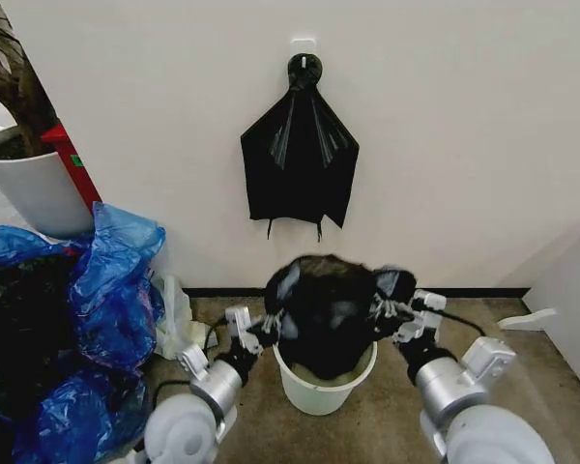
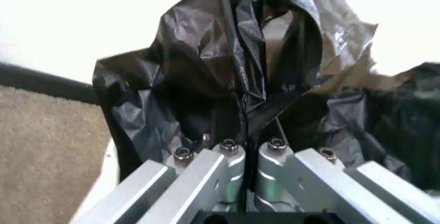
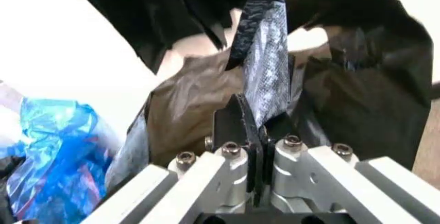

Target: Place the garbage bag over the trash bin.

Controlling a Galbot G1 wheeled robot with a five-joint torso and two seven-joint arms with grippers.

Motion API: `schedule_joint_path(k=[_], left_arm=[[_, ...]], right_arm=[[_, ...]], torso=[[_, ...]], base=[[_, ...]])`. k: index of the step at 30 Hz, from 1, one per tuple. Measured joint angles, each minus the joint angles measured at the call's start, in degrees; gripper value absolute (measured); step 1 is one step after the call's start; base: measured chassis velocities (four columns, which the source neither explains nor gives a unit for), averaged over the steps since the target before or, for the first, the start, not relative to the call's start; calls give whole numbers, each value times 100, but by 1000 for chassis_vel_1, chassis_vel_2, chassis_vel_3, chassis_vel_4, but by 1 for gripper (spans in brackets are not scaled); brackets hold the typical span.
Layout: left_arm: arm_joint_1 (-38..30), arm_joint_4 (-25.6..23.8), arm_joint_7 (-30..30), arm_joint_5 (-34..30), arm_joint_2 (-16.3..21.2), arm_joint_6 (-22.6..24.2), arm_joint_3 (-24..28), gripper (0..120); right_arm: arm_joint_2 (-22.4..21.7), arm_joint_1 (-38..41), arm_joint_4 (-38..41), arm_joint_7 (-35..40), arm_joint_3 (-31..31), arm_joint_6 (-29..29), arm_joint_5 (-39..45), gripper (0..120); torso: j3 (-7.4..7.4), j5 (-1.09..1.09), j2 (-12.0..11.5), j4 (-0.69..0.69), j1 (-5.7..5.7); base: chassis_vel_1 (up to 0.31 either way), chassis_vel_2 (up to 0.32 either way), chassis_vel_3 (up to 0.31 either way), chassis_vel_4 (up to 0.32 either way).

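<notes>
The garbage bag (image 1: pixel 324 309) is stretched between the two grippers right over the trash bin (image 1: pixel 321 387), ballooned up like a black dome with its lower part already dipping inside the rim. The left gripper (image 1: pixel 264 329) is pressed together on the bag's edge on its side, and the wrist view there shows the jaws nearly closed with a fold of black plastic (image 2: pixel 240 105) running straight down between them. The right gripper (image 1: pixel 394 314) is doing the same on the opposite side, pinching a flat strip of film (image 3: pixel 265 69) that sticks up past its fingertips, the rest of the bag billowing just beyond.

What could go wrong: the plastic is thin and slippery, so if the arms pull apart too hard, one pinch could slide off and that side would flop into the bucket. Also the bin looks light, so dragging the bag down over the rolled rim off-centre could tip or shove it. I think the mouth of the bag is open facing up, but honestly the head view is too dark in there to be sure it isn't bunched up.

Relative to each gripper, the bag starts right at the fingertips and spreads inward toward the other gripper, the bin sitting below and between them.
</notes>
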Motion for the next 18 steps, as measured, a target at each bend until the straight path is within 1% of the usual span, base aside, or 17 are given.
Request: schedule_joint_path(k=[1, 5, 6, 7, 8, 9, 10, 12, 14, 16, 18], left_arm=[[41, -60, -75, -44, -38, 2, 6, 0], [248, -840, -558, -139, 69, 39, -56, 0], [248, -840, -558, -139, 69, 39, -56, 0], [357, -1138, -770, -210, 107, 61, -100, 0], [403, -1244, -847, -237, 124, 73, -114, 0], [550, -1600, -1070, -329, 202, 122, -170, 0], [625, -1796, -1162, -347, 261, 138, -216, 0], [691, -2070, -1334, -416, 375, 149, -305, 0], [696, -2159, -1416, -487, 417, 165, -332, 0], [695, -2476, -1850, -952, 581, 322, -424, 0], [743, -2567, -2126, -1164, 646, 441, -467, 0]], right_arm=[[-10, 4, 0, 64, 8, -9, 128, 0], [-181, 159, 0, 401, 254, -85, 798, 0], [-181, 159, 0, 401, 254, -85, 798, 0], [-236, 125, 0, 485, 284, -98, 859, 0], [-249, 102, 0, 518, 288, -112, 886, 0], [-270, 31, -1, 640, 319, -162, 1078, 0], [-272, 32, 0, 741, 360, -175, 1224, 0], [-351, 122, 0, 1028, 456, -145, 1530, 0], [-390, 148, -1, 1092, 495, -133, 1631, 0], [-656, 204, 0, 1259, 602, -34, 1870, 0], [-774, 191, 0, 1397, 603, -8, 1985, 0]], torso=[[0, 1, 0, -1, 0], [0, 3, 0, 0, 0], [0, 3, 0, 0, 0], [0, 2, 0, 2, 0], [0, 2, 0, 2, 0], [0, 3, 0, 0, 0], [-1, 4, 0, 0, -1], [-1, 3, 0, 1, 0], [0, 2, 0, 1, 0], [0, 2, 0, 1, 0], [-1, 2, 0, 0, 0]], base=[[0, 0, 0, 0], [0, 0, 0, 0], [0, 0, 0, 0], [0, 0, 0, 0], [0, 0, 0, 0], [0, 0, 0, 0], [0, 0, 0, 0], [0, 0, 0, 0], [0, 0, 0, 0], [0, 0, 0, 0], [0, 0, 0, 0]])
